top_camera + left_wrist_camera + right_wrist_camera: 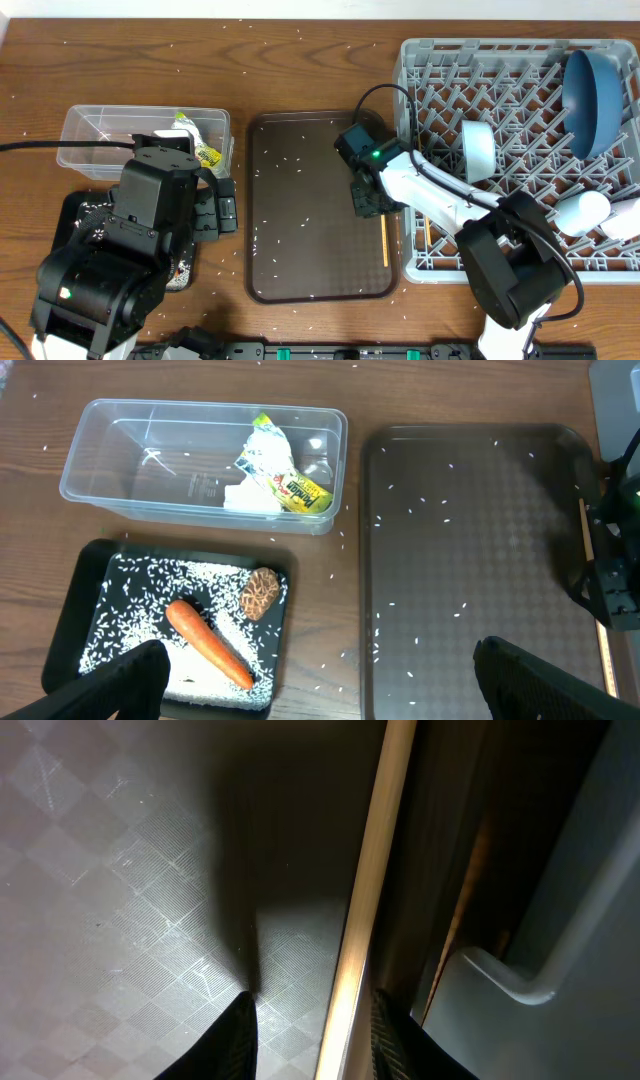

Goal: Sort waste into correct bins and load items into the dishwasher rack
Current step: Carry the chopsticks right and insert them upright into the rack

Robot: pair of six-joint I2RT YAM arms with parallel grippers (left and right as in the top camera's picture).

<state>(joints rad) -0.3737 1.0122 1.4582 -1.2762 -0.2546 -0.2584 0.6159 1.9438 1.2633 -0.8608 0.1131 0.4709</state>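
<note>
Carrot [208, 645] on black tray [200, 554]: seen by left wrist only.

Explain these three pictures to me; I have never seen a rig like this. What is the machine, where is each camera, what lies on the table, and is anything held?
Two robot arms, left and right, sit at a wooden table, each ending in a two-finger gripper. One picture looks down from above; the others come from cameras on the wrists. From above: a brown serving tray in the middle and a grey dishwasher rack on the right, holding a blue plate and a white cup. The left wrist view shows a clear tub with a printed wrapper and white paper, and a black tray with rice, a carrot and a brown lump. The left gripper is open and empty. The right gripper straddles a wooden chopstick on the serving tray, jaws not closed on it.
</note>
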